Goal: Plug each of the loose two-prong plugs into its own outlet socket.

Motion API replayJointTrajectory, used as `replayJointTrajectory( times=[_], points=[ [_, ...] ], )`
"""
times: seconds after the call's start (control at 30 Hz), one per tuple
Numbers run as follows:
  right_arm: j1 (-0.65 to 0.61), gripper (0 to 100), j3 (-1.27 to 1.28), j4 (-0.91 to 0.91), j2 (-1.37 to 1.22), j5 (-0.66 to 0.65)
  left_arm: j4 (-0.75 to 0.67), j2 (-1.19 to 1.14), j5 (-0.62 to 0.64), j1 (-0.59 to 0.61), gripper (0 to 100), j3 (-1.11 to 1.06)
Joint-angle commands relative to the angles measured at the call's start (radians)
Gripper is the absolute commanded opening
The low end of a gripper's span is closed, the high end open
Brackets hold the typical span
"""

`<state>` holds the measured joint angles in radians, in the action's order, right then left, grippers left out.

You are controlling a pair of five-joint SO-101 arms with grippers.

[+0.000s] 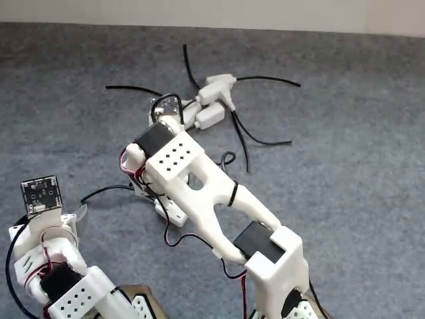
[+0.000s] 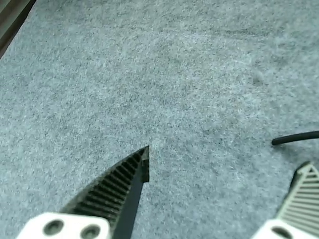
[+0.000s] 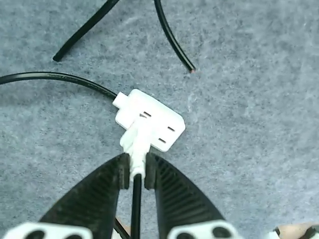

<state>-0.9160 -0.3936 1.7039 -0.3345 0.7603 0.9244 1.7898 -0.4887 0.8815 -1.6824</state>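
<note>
Right gripper (image 3: 135,168): jaws clamped on small white two-prong plug (image 3: 136,142). Thin black cord (image 3: 135,204) runs back between fingers. We note plug long axis in line with gripper, nose pointing at white rectangular plastic outlet block (image 3: 149,120) and touching its slotted face; prongs hidden. High view: block left of centre, below middle of frame, plug aimed down. Left gripper (image 2: 228,159): lower left in high view, jaws wide apart above grey felt table cover (image 2: 149,74).

Left arm (image 1: 73,292) and right arm (image 1: 176,159): shells were white, perforated with hole grids; servo blocks black; wiring red and black; fingers (image 3: 99,194) black, ribbed.
</note>
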Motion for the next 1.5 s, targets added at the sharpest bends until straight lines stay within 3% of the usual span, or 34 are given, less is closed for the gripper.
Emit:
replayJointTrajectory(
  times=[0.0, 0.83, 1.47],
  points=[
    [-0.012, 3.9, -0.031, 0.021, 0.013, 0.064, -0.018, -0.001, -0.008, 0.012, 42, -0.012],
    [-0.048, 4.7, 0.035, -0.03, 0.013, 0.066, -0.017, -0.001, -0.008, 0.015, 42, -0.012],
    [0.007, 4.7, 0.038, -0.03, 0.012, 0.029, -0.014, -0.001, -0.008, 0.015, 42, -0.012]
  ],
)
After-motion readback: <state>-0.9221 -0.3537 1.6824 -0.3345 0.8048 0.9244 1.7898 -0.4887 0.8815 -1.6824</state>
